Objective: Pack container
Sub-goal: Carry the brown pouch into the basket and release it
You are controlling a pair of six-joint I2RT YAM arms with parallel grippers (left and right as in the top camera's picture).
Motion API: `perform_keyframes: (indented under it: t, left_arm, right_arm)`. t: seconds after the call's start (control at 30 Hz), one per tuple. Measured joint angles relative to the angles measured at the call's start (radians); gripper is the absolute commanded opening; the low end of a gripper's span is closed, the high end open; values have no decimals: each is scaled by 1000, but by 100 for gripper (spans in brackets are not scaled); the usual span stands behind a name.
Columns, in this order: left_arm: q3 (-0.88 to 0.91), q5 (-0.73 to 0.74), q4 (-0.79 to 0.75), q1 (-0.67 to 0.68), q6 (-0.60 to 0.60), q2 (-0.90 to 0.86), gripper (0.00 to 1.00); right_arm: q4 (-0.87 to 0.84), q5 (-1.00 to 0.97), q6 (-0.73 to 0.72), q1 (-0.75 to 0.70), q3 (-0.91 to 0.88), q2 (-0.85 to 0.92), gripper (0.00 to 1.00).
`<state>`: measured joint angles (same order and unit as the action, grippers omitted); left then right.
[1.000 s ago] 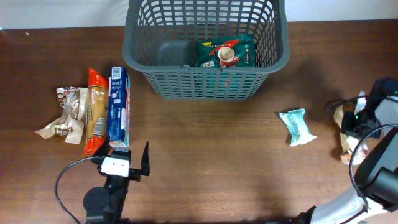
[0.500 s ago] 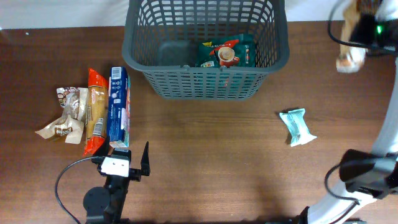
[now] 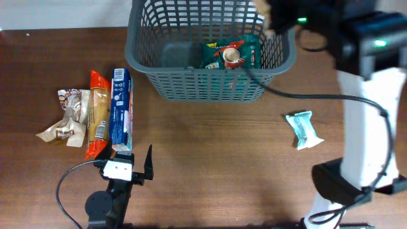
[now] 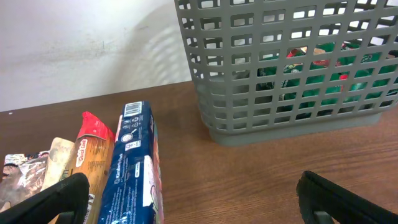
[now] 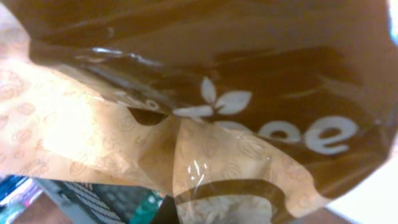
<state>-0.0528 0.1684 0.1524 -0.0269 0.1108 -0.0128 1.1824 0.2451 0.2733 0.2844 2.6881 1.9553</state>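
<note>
Far side of the table (image 3: 210, 165): we find the container (image 3: 210, 86), a dark grey slotted basket, standing upright.
Inside it: green packet (image 3: 232, 54), toward the right.
Right gripper (image 3: 275, 15): above the basket's right rim, clamped on a brown-and-tan packet (image 5: 199, 112).
Left gripper (image 4: 199, 208): near edge, jaws spread wide, empty.
Left of basket: we see a blue packet (image 3: 122, 108), an orange packet (image 3: 96, 114) and a tan wrapper (image 3: 67, 117) side by side.
Right of basket: pale teal packet (image 3: 304, 129), alone.
</note>
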Motion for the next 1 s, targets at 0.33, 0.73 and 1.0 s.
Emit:
perform_keyframes:
  t: [0.33, 0.73, 1.0]
  left_arm:
    - [0, 0, 0, 0, 0, 0, 99]
    - [0, 0, 0, 0, 0, 0, 99]
    - [0, 0, 0, 0, 0, 0, 99]
  right_arm:
    - [-141, 1, 123, 154, -19, 269, 4]
    - [-228, 12, 69, 215, -31, 416, 4]
    - [-270, 16, -144, 217, -31, 494, 3]
